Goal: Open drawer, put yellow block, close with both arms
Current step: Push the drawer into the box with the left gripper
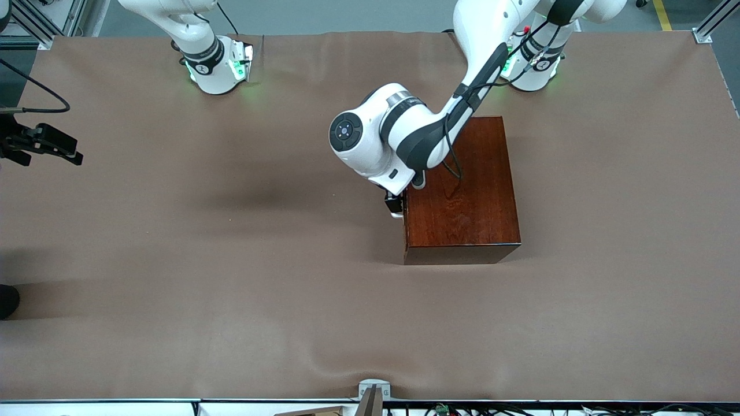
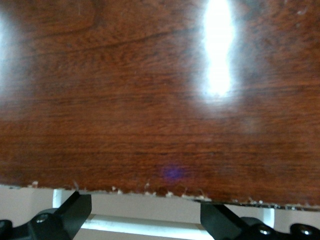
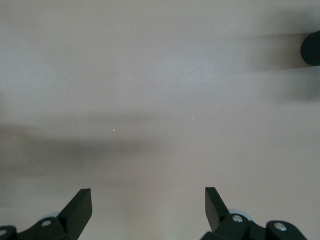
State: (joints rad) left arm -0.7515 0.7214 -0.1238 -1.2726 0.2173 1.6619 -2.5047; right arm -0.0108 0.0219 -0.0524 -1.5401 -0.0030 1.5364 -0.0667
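A glossy dark mahogany wood surface [image 2: 150, 90] is filling most of the left wrist view, with a bright light glare [image 2: 218, 55] reflecting at 1 o'clock. Along its chipped edge, a white bar [image 2: 145, 226] is showing at 6 o'clock. The left gripper [image 2: 145, 220] is standing open, its black fingertips [image 2: 75, 205] flanking the bar at 7 and 5 o'clock.

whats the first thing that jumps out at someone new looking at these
The glossy dark box on the brown table, toward the left arm's end. The left gripper sits low at the box's side, fingers open around the white handle. The right gripper waits open over bare table.
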